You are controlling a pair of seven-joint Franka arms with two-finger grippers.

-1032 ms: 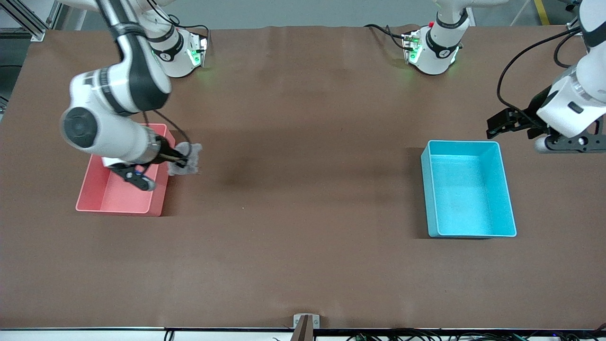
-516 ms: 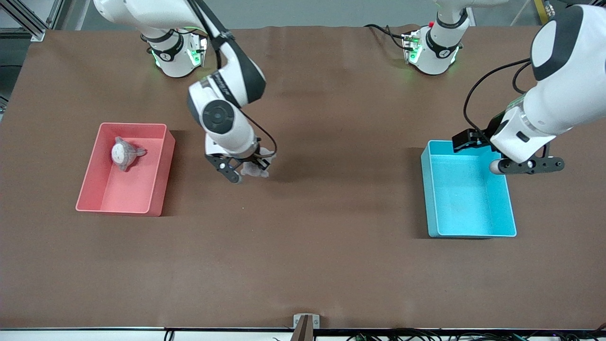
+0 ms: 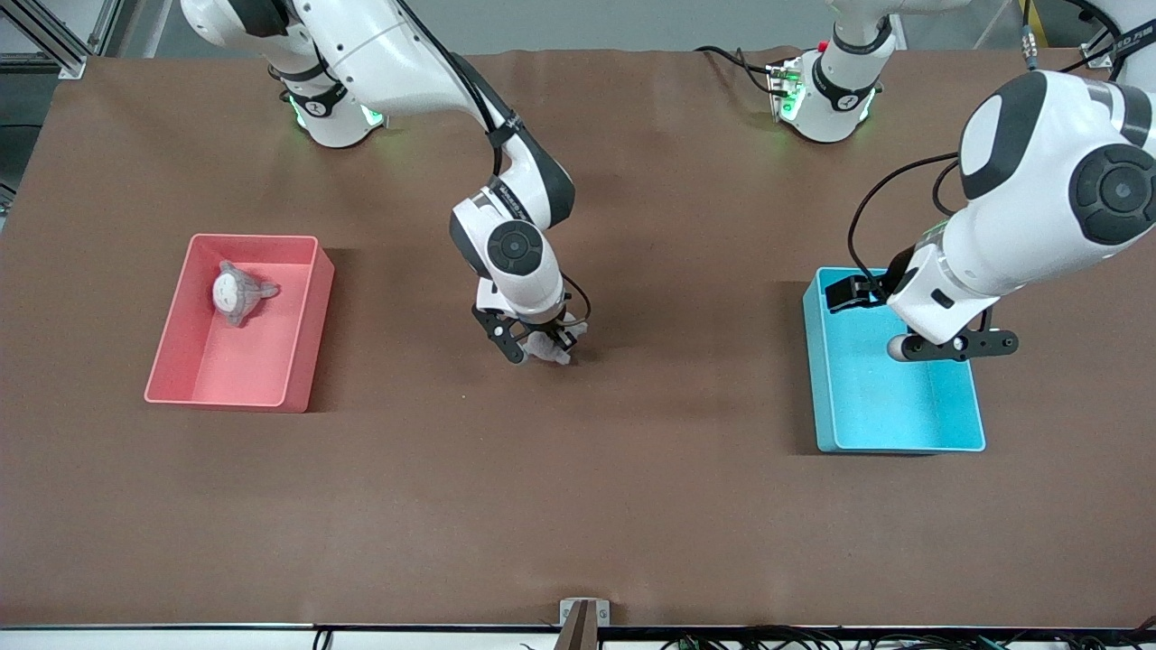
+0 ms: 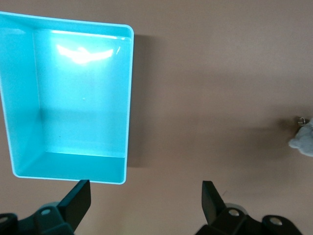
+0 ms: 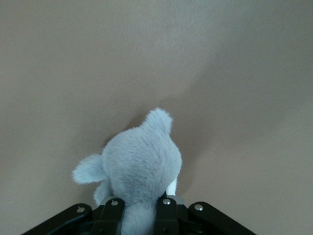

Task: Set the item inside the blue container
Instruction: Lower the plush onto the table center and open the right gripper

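The right gripper (image 3: 540,346), jaws clamped on a grey plush toy (image 5: 139,166), hangs over the mid counter (image 3: 578,506), well apart from the blue container (image 3: 957,424). The left gripper (image 4: 146,196) hovers over that container's rim, jaws wide. The soft plush could slip from the pinch, or the arms could collide there.

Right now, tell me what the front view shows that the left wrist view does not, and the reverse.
Only the front view: the pink bin with a grey plush toy in it, both arms, and the right gripper shut on a second grey plush toy over mid-table.

Only the left wrist view: the left gripper from close up, its fingers spread open.

Both: the empty blue container, the brown table, and the held toy, only partly visible at the wrist view's edge.
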